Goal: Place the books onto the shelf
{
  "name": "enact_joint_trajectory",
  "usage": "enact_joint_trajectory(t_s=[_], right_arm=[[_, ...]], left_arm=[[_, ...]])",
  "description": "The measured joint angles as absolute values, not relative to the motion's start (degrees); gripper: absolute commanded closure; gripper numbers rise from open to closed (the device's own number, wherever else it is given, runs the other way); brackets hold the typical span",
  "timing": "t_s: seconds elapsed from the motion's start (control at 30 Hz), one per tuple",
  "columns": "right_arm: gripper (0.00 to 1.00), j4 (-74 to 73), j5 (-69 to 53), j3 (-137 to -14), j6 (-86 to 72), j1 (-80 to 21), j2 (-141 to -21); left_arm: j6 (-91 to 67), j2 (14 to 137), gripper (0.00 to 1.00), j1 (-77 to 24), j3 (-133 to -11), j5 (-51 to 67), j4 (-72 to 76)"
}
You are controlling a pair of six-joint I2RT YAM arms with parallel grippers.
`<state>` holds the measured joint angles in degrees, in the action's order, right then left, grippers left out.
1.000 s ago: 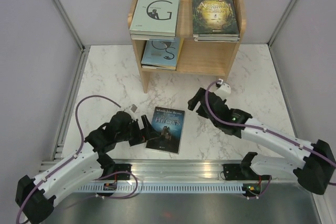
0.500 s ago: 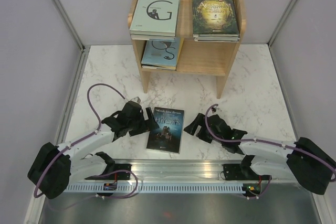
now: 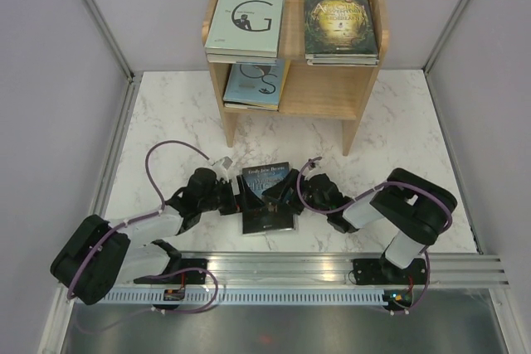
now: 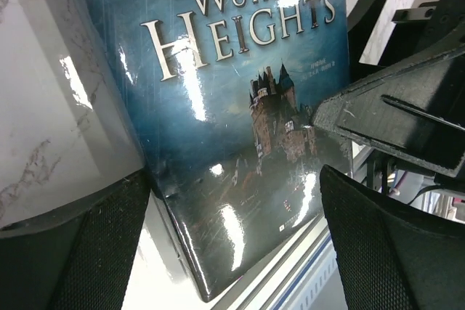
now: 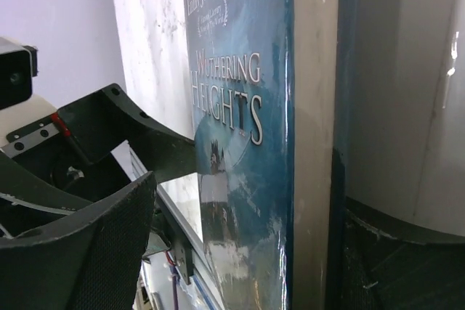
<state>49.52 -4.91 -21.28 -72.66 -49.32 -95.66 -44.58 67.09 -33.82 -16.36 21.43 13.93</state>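
Currently, left gripper (image 3: 236, 202): low, gaping, 9 o'clock of glossy blue paperback (image 3: 267, 196).
Right gripper (image 3: 286, 198): low, gaping astride its 3 o'clock edge.
Light wooden shelf (image 3: 325, 90): three book stacks (image 3: 246, 21).

My left arm (image 3: 137, 230) and right arm (image 3: 365, 209) stretch low and inward, tips facing each other. My left gripper (image 3: 240, 202) and right gripper (image 3: 286, 197) both stand with jaws spread wide.

The top view looks down from high behind the bench (image 3: 398, 122), facing the shelf (image 3: 323, 89). The 2 wrist views sit low, very close to the book (image 3: 267, 205), 1 left and 1 right of it, facing inward. All 3 share it.
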Motion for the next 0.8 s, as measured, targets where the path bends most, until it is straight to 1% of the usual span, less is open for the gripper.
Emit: enact_joint_trajectory(t_s=[0.17, 0.27, 0.37, 0.4, 0.47, 0.5, 0.53, 0.67, 0.8], right_arm=[[0.19, 53.4, -5.2, -19.9, -73.8, -49.4, -96.9], [0.26, 54.7, -5.1, -18.2, -74.5, -50.0, -96.4], [0.44, 53.7, -4.7, -15.9, -74.8, -50.7, -94.5], [0.57, 52.7, -4.6, -15.1, -74.8, -50.9, -93.5], [0.75, 49.4, -4.3, -13.8, -74.3, -51.2, -91.0], [0.91, 48.9, -4.3, -13.3, -74.7, -51.4, -89.1], [0.99, 48.2, -4.3, -13.3, -74.3, -51.6, -86.6], [1.0, 38.4, -2.9, -13.1, -72.9, -52.0, -78.5], [1.0, 27.5, -1.9, -13.1, -70.8, -52.0, -69.3]], left_arm=[[-44.5, 65.5, 0.02, -33.1, -13.0, 22.8, 19.2], [-44.5, 65.2, 0.02, -33.1, -12.3, 24.1, 19.9], [-44.5, 65.3, 0.03, -33.7, -12.2, 25.8, 19.8], [-44.5, 65.3, 0.03, -33.9, -12.1, 26.3, 19.9], [-44.6, 65.5, 0.03, -34.3, -12.1, 27.2, 19.9], [-44.7, 65.6, 0.03, -34.3, -12.0, 27.4, 20.2], [-44.8, 65.6, 0.03, -34.3, -12.0, 27.6, 20.4], [-45.2, 65.0, 0.03, -34.3, -12.0, 27.7, 21.2], [-45.9, 61.5, 0.02, -34.3, -11.8, 27.6, 21.2]])
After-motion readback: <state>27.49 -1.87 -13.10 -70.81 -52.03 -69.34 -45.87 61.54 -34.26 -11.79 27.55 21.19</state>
